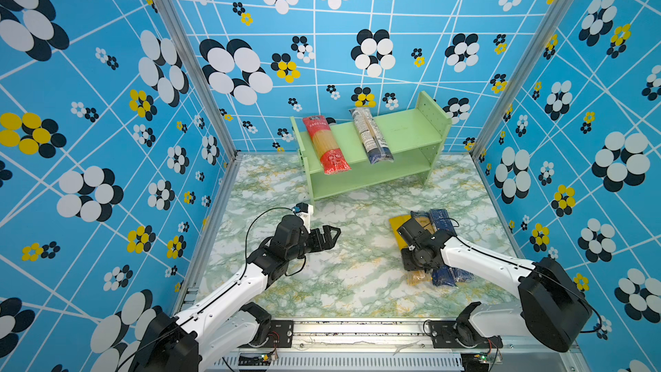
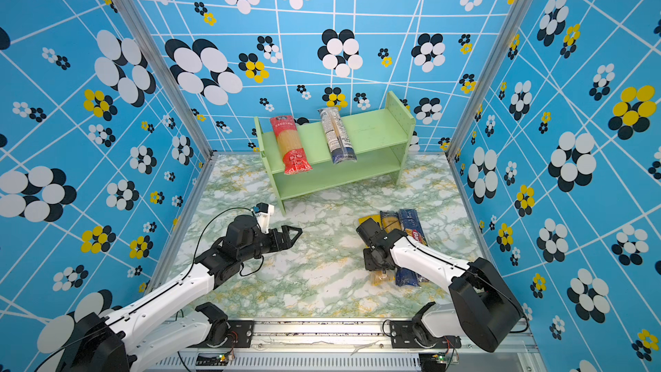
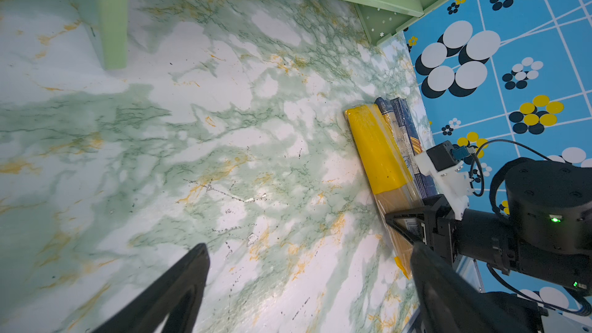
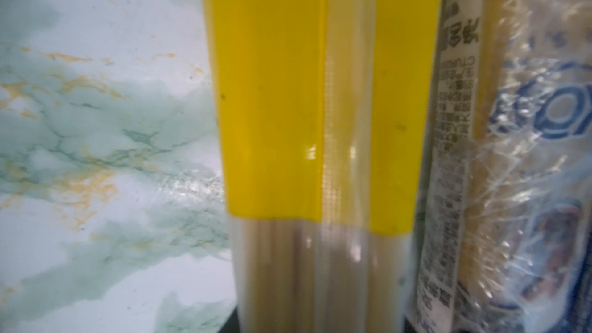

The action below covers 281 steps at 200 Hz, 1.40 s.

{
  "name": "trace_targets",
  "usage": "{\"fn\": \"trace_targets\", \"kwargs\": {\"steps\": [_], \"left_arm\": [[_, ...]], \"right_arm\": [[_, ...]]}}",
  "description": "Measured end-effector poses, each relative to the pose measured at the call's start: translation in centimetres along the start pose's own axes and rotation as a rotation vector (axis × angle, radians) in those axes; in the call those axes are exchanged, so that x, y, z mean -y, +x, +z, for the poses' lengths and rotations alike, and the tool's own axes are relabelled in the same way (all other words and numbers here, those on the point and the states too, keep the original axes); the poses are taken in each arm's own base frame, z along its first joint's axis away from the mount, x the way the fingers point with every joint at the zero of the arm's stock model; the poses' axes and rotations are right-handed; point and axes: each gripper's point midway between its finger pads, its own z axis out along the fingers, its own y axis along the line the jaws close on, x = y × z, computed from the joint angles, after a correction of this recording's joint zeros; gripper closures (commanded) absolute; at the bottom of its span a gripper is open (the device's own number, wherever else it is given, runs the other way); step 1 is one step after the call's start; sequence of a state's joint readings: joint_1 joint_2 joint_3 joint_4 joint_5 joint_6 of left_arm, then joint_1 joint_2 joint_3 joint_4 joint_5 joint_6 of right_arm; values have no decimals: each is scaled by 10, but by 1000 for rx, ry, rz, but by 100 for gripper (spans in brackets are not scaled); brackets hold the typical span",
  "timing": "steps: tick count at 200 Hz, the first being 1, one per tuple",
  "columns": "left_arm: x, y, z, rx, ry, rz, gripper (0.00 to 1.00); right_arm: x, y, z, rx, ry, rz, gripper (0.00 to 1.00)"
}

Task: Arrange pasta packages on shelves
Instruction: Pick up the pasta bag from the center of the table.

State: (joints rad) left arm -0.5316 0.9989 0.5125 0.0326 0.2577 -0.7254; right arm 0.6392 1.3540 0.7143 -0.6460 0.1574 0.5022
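Marble table (image 1: 339, 280) bears green shelf (image 1: 404, 130), topped by 2 pasta packs (image 1: 326, 144), plus 3 more packs (image 1: 439, 219).

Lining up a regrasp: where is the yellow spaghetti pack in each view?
In a top view: yellow spaghetti pack, lower right, part-hidden by right arm.
In a top view: same spot.
Left wrist: right of middle.
Right wrist: centre, close-up.
Landmark: brownish pack alongside it.

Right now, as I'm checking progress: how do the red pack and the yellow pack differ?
The red pack lies on the top shelf; the yellow pack lies on the table. The red pack is untouched; the right gripper is closed on the yellow pack. The red pack lies apart from others; the yellow pack touches the brownish pack. Both are long, narrow spaghetti packs.
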Motion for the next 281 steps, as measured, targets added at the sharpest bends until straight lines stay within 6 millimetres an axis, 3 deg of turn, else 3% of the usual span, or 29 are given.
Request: {"fn": "trace_targets", "kwargs": {"steps": [132, 281], "left_arm": [[2, -3, 1, 10, 9, 4, 1], [3, -4, 2, 13, 13, 5, 1]], "right_arm": [[13, -5, -41, 79, -28, 43, 100], [31, -19, -102, 179, -26, 70, 100]]}}
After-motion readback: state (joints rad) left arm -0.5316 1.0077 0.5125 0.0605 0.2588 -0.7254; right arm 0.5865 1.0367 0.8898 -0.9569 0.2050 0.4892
